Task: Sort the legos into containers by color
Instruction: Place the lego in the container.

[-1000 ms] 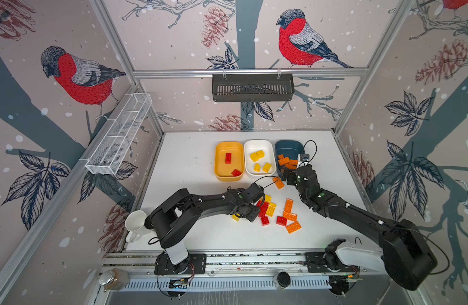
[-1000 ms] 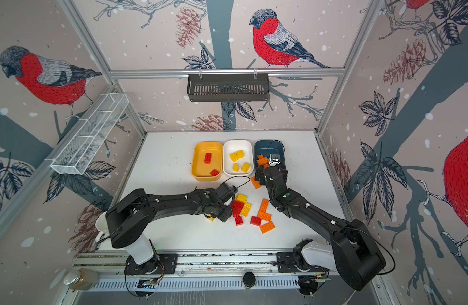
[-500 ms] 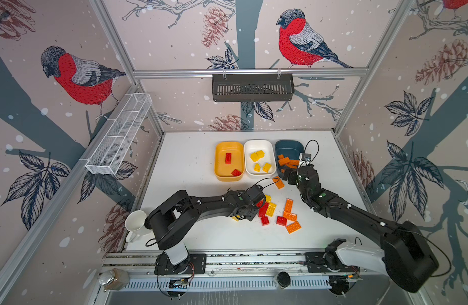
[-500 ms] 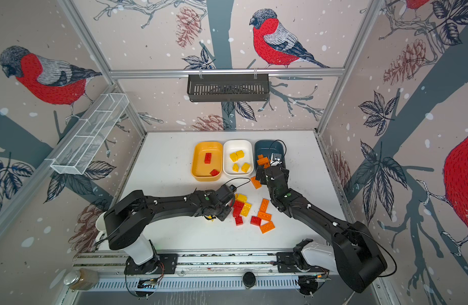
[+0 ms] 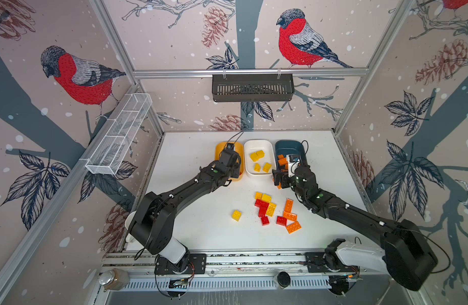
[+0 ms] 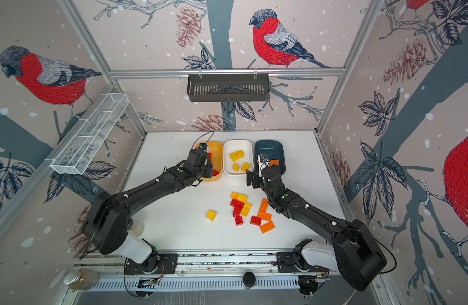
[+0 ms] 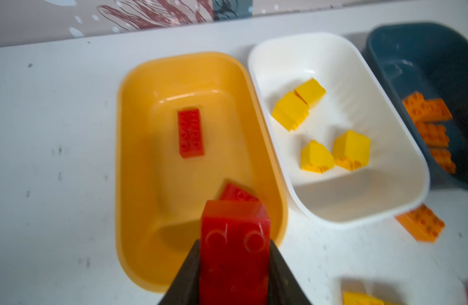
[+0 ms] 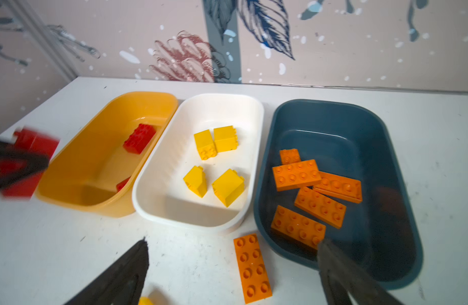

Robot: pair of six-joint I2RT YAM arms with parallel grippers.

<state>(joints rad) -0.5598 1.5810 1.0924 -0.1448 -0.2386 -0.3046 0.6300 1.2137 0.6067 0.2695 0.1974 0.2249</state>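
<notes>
Three trays are counted: a yellow-orange tray point(image 7: 137, 171), a white tray point(image 7: 341, 79) and a dark teal tray point(image 8: 359, 132). Two red legos point(image 7: 191, 133) are seen lying in the yellow-orange tray, and a third red lego point(image 7: 235, 221) is clamped in the left hand point(image 7: 235, 241). Four yellow legos point(image 7: 351, 149) are counted in the white tray, and five orange legos point(image 8: 296, 174) in the dark teal tray. Loose on the table point(image 5: 190, 158), four red, four yellow and four orange are made out, one orange lego point(image 8: 252, 268) of these just beside the dark teal tray.

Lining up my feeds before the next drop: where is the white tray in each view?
In a top view: white tray, middle of the row.
In a top view: white tray, same spot.
Left wrist: white tray, right of centre.
Right wrist: white tray, near centre.
Shared landmark: four yellow bricks inside it.
</notes>
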